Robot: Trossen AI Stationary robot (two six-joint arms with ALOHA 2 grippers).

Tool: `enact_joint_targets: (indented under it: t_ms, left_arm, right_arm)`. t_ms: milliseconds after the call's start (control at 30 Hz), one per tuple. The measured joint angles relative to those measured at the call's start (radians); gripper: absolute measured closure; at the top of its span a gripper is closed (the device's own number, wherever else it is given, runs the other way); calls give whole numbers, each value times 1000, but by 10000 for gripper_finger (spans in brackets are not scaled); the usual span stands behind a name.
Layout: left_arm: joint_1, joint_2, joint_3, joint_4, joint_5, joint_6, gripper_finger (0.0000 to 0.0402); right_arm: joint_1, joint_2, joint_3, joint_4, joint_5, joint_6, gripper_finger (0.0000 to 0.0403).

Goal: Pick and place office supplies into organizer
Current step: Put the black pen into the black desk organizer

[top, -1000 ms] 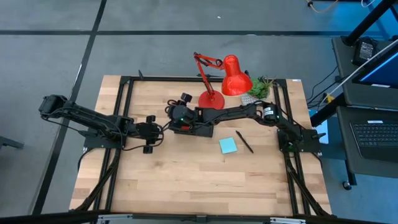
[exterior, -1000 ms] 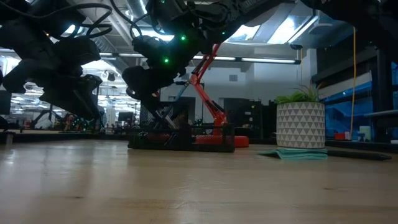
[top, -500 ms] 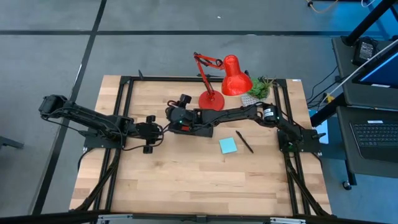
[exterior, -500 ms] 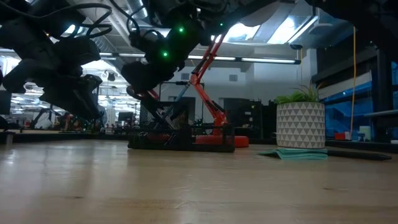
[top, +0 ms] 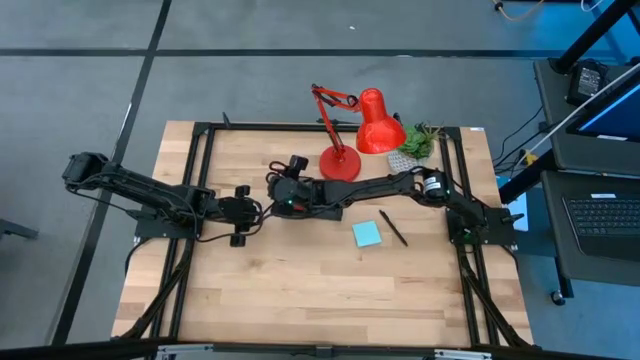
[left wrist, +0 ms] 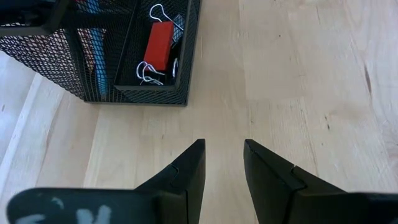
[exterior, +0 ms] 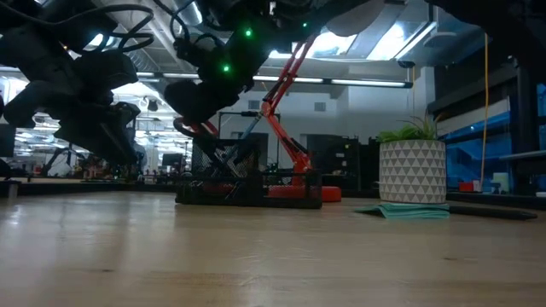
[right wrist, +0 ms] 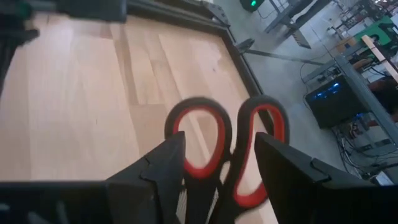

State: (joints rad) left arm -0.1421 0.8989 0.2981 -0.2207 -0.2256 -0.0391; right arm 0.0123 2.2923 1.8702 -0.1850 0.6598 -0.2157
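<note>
Scissors (right wrist: 227,152) standing in organizer (left wrist: 102,59), right end effector (right wrist: 217,155) spread wide around handles: best lifted straight up, clear of them.

Looking level across the wooden table (exterior: 256,256), you see the black mesh organizer (exterior: 247,183) standing at mid-distance, with red scissor handles (exterior: 198,130) rising from it. The right gripper (exterior: 209,107), green lights glowing on its body, hangs just above the organizer at those handles. The left gripper (exterior: 107,128) hovers to one side, off the table. Behind the organizer stand a red desk lamp (exterior: 286,119) and a potted plant (exterior: 412,166), with a teal sticky note well in front of the plant.
</note>
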Motion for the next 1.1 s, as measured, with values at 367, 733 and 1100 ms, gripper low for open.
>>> enact_joint_targets:
  t_ms: [367, 733, 1100]
  left_arm:
    - [0, 0, 0, -1, 1, -1, 297]
    - [0, 0, 0, -1, 16, -1, 297]
    - [0, 0, 0, -1, 16, -1, 297]
  right_arm:
    - [88, -159, 1, -372, -9, 273, 208]
    - [208, -308, 1, -929, -304, 883, 208]
    - [286, -345, -5, -1383, -456, 1397, 208]
